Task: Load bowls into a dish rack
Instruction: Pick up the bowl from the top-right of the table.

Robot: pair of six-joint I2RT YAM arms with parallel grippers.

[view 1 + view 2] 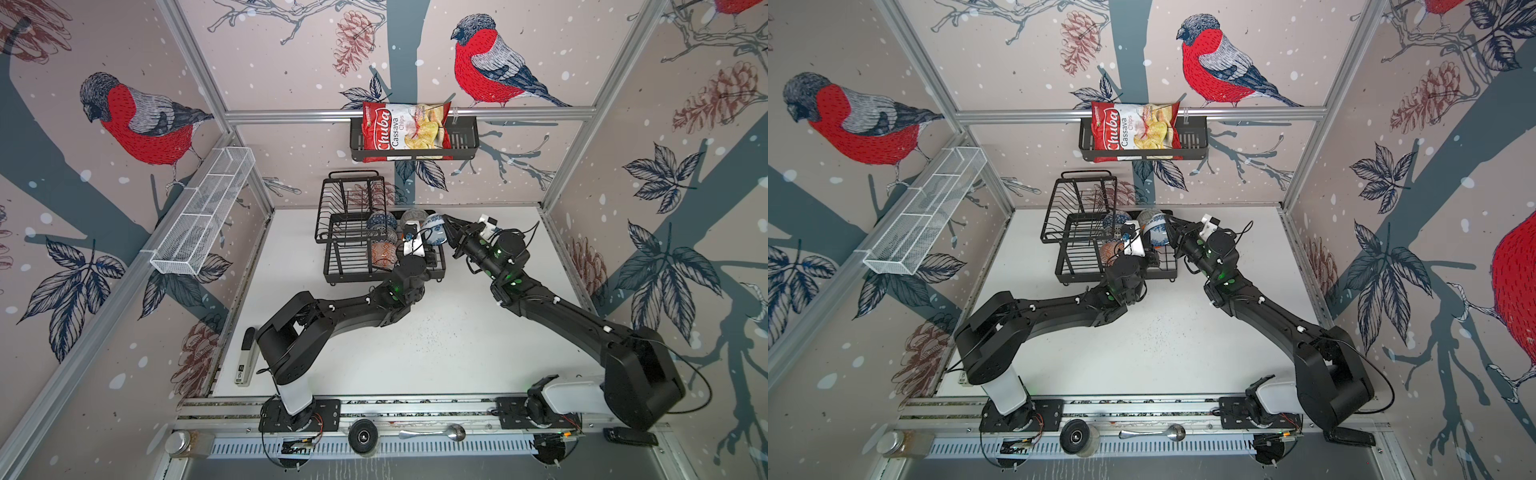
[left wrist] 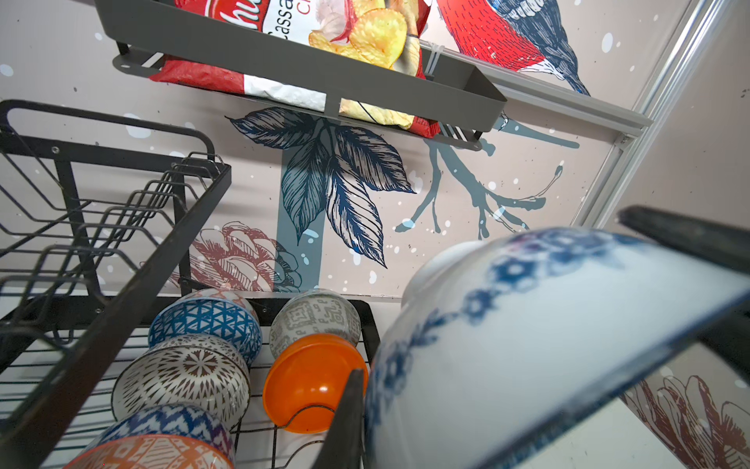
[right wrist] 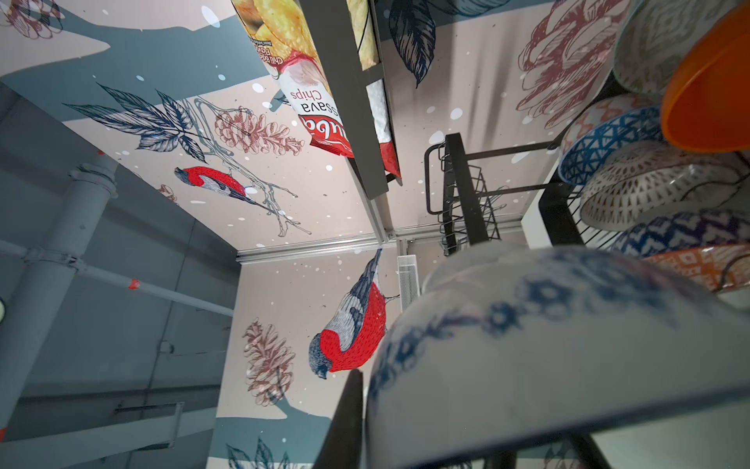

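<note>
The white bowl with blue flowers, glossy and tipped on edge, hangs over the right end of the black two-tier wire dish rack, which stands at the far edge of the desk. The right gripper is clamped on its rim, while the left gripper has its fingers either side of the bowl's wall, pressing or not I cannot tell. In the rack's lower tier the blue-triangle bowl, black-lattice white bowl and red-orange patterned bowl stand on edge in one row, with the grey-green patterned bowl and plain orange bowl beside them; a black shelf basket on the back wall holds a Chuba cassava chips bag.
</note>
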